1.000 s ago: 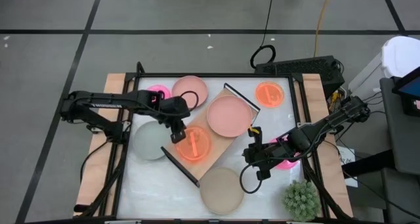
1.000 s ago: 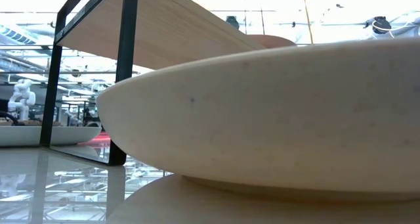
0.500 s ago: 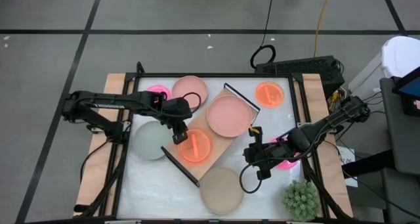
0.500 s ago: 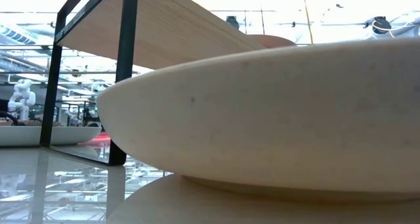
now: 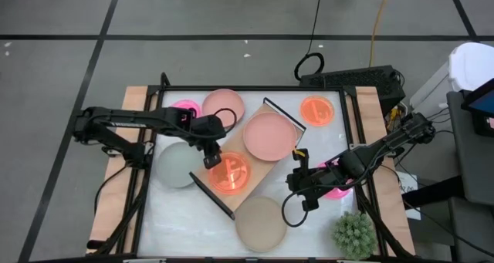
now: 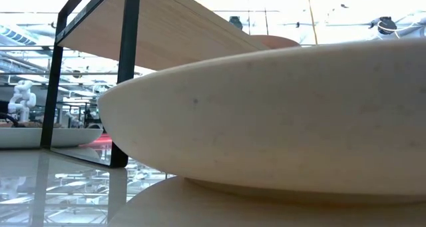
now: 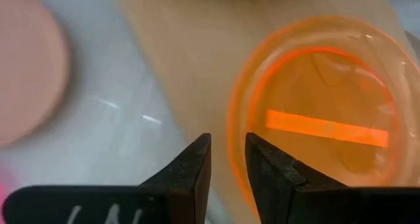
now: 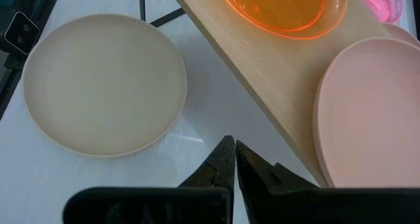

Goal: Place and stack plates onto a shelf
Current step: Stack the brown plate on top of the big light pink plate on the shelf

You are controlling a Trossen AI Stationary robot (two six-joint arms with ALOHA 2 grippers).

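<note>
The light-wood shelf (image 5: 248, 156) lies slantwise across the table. On it rest a dusty pink plate (image 5: 268, 136) and a translucent orange plate (image 5: 229, 173). My left gripper (image 5: 210, 160) hangs at the orange plate's left rim (image 7: 237, 152), slightly open. One finger is outside the rim and the other over it, with wood showing in the gap. My right gripper (image 5: 302, 180) is shut above bare tabletop between the shelf and a neon pink plate (image 5: 338, 190). Its wrist view shows the shut gripper (image 8: 231, 157) near the beige plate (image 8: 105, 83). My left gripper stands astride the orange plate's rim (image 7: 237, 152) from above, with the plate lying flat on the shelf. I cannot tell whether either finger (image 7: 262, 171) touches the rim.
On the table lie a grey plate (image 5: 176, 164), a beige plate (image 5: 261, 223), a dusty pink plate (image 5: 223, 103), a neon pink plate (image 5: 185, 109) and an orange plate (image 5: 315, 109). A spiky green plant (image 5: 353, 234) stands at the near right corner. The beige plate (image 6: 279, 114) fills the low view.
</note>
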